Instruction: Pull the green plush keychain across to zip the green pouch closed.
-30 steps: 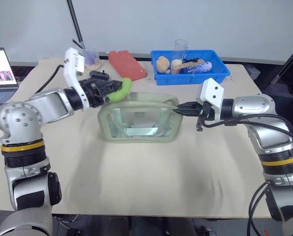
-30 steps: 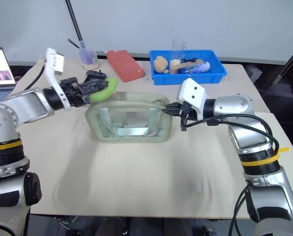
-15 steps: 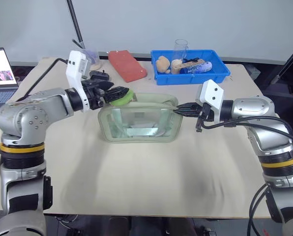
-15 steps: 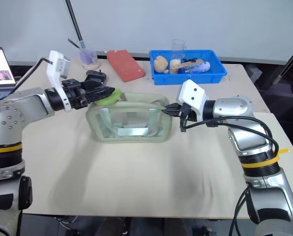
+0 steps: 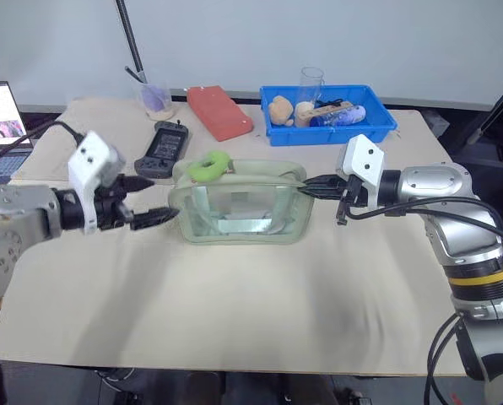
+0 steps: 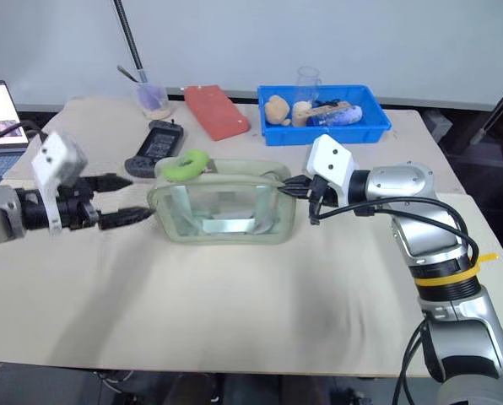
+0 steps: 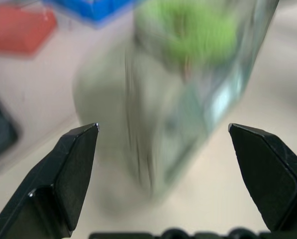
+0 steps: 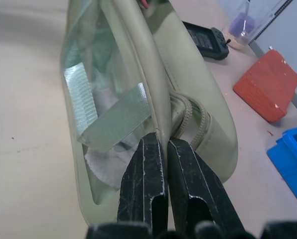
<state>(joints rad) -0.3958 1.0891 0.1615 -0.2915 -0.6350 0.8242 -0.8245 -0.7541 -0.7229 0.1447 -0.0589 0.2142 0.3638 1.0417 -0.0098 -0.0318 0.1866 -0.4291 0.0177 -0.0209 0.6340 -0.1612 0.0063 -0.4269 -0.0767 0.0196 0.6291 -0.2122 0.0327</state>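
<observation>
**Keychain lies free on the pouch; left claw spread wide beside it**

Your green plush keychain (image 5: 209,164) lies curled on the top of the green pouch (image 5: 239,213), at the pouch's upper left corner in the head views, with nothing gripping it. The pouch stands upright at the middle of the frame on the table (image 5: 251,312), its clear side panel facing you.

Your left claw (image 5: 146,201) hangs just left of the pouch, fingers spread far apart and empty, tips pointing at the pouch's left end without touching it. From the left wrist you see both black fingers (image 7: 69,169) standing wide, with the blurred pouch and the green charm between and beyond them.

Your right claw (image 5: 312,184) is at the pouch's right end, fingers pressed together on the pouch's top edge; the right wrist view shows the two fingers (image 8: 148,184) pinching the fabric seam just beside the zipper's looped end.

Further out, a black handheld device (image 5: 159,149) lies behind the pouch at upper left, a red block (image 5: 219,111) beyond it, and a blue bin (image 5: 327,114) holding small items at the upper middle. A laptop (image 5: 0,122) sits at the far left edge.
</observation>
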